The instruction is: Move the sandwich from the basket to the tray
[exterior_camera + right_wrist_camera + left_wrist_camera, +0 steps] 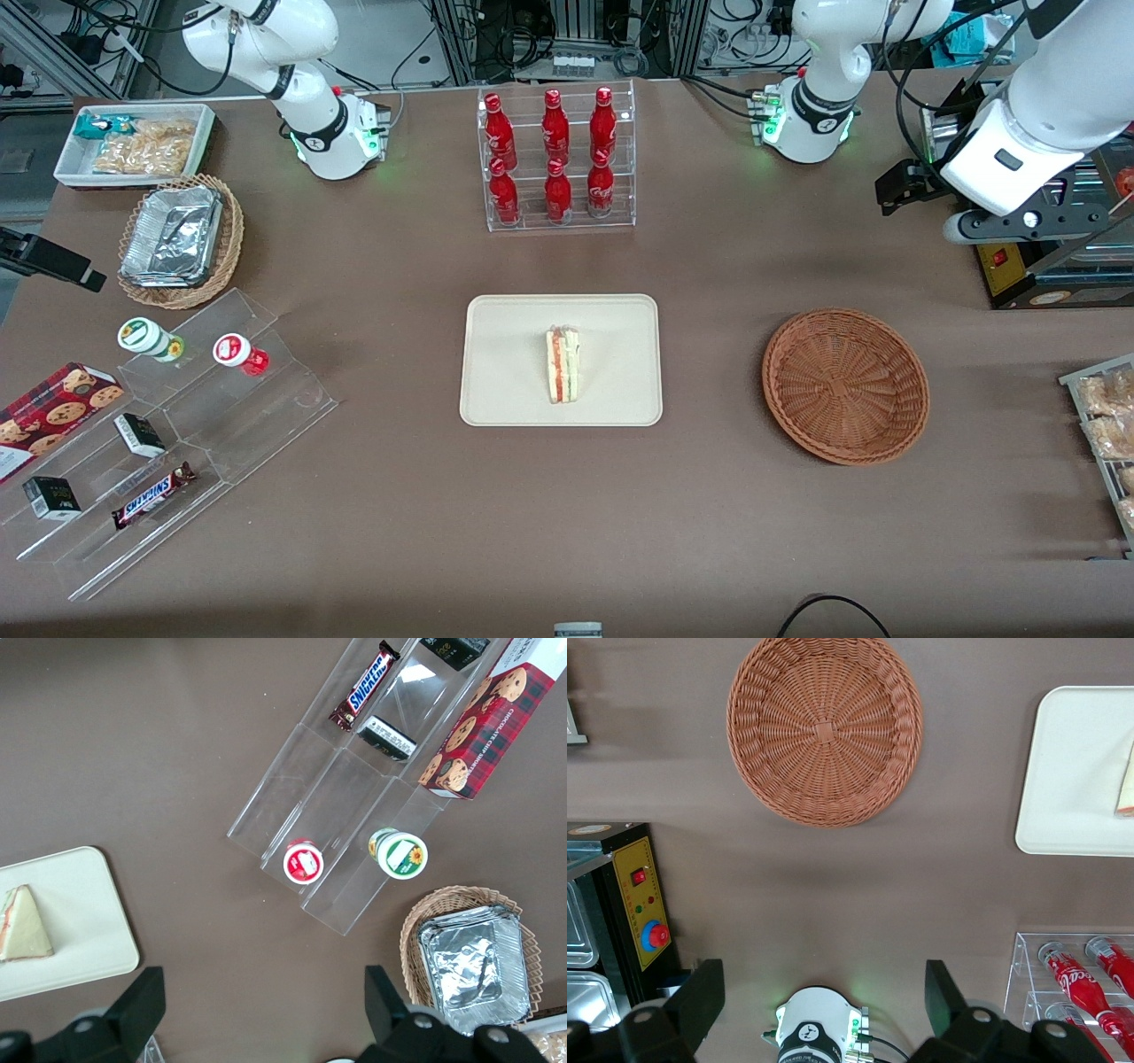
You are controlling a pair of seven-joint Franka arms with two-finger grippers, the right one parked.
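Note:
The sandwich (563, 364), a white wedge with red and green layers, lies in the middle of the cream tray (505, 354) at the table's centre. It also shows on the tray (80, 912) as the sandwich (22, 926) in the right wrist view. The reddish-brown wicker basket (846, 385) sits empty beside the tray, toward the working arm's end. My gripper (895, 190) hangs high above the table, farther from the front camera than the basket. In the left wrist view the gripper (824, 992) is open with nothing between its fingers, and the basket (824, 726) and the tray (1072, 771) lie below.
A clear rack of red bottles (556, 159) stands farther from the front camera than the tray. A black appliance with a yellow panel (1045, 266) is beside my gripper. Clear steps with snacks (177, 425), a foil-lined basket (182, 239) and a white bin (133, 142) lie toward the parked arm's end.

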